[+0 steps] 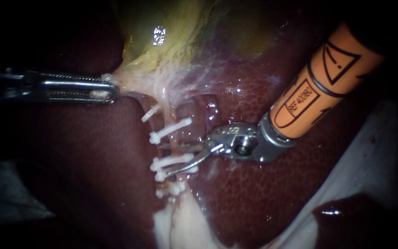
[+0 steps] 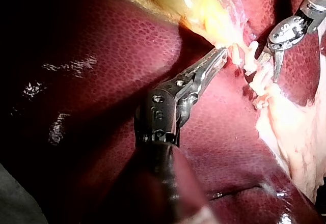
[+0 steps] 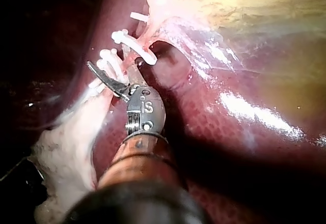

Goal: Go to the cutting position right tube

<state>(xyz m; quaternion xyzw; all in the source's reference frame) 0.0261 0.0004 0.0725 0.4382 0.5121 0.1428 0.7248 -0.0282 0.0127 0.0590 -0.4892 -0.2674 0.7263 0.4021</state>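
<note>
My left instrument [image 1: 109, 87] comes in from the left, its jaws shut on the pale lower edge of the yellow gallbladder [image 1: 176, 41], holding it taut. Below that edge, thin tubes [image 1: 175, 143] run down over the dark liver [image 1: 254, 184] and carry several white clips [image 1: 171, 129]. My right instrument [image 1: 177, 159], on an orange shaft, has its curved blades open at the tube, in the gap between an upper clip and the lower clips [image 1: 171, 162]. The left wrist view shows the left instrument [image 2: 220, 55] on that edge. In the right wrist view the blades [image 3: 118, 74] spread beside the clips [image 3: 127, 39].
Pale fatty tissue [image 1: 180, 226] hangs below the lowest clips. White cloth [image 1: 369, 152] lies under the liver at the right, with a dark wet patch [image 1: 346, 212] on it. Liver surface surrounds the tubes on both sides.
</note>
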